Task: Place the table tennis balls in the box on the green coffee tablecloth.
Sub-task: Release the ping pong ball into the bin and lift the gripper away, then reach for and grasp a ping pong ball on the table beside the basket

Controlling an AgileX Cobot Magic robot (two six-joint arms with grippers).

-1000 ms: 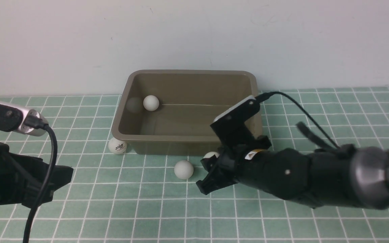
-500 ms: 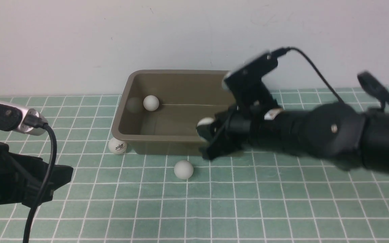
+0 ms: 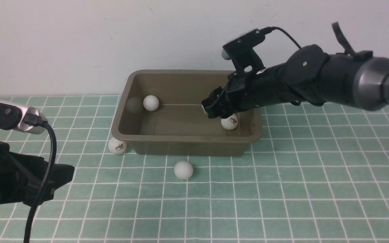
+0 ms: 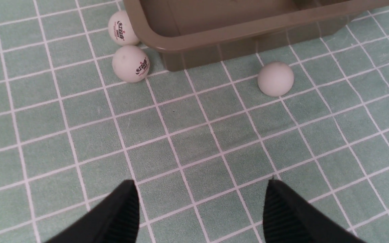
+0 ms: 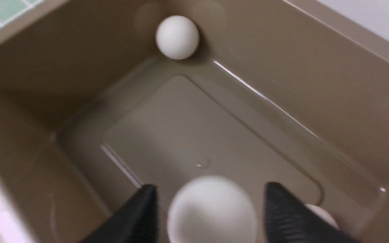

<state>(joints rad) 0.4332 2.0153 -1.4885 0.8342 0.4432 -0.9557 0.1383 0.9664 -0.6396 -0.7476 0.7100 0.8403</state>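
The olive-brown box (image 3: pixel 184 139) stands on the green coffee tablecloth (image 3: pixel 282 189). My right gripper (image 3: pixel 210 110) hangs over the box's right half, open. A blurred table tennis ball (image 5: pixel 212 211) sits loose between its fingers with a gap on each side. Two more balls lie inside the box, one at the far left (image 3: pixel 151 103) and one at the right (image 3: pixel 229 122). Another ball (image 3: pixel 183 169) rests on the cloth before the box. Two logo balls (image 4: pixel 131 64) (image 4: pixel 123 28) touch its left front corner. My left gripper (image 4: pixel 200 182) is open over bare cloth, holding nothing.
A white wall (image 3: pixel 79 40) rises right behind the box. My left arm and its cable (image 3: pixel 51 145) fill the near left corner. My right arm (image 3: pixel 316 81) reaches in from the right above the cloth.
My right gripper came from in front of the box with a ball, swung over the box and opened its jaws. The left arm has not moved.
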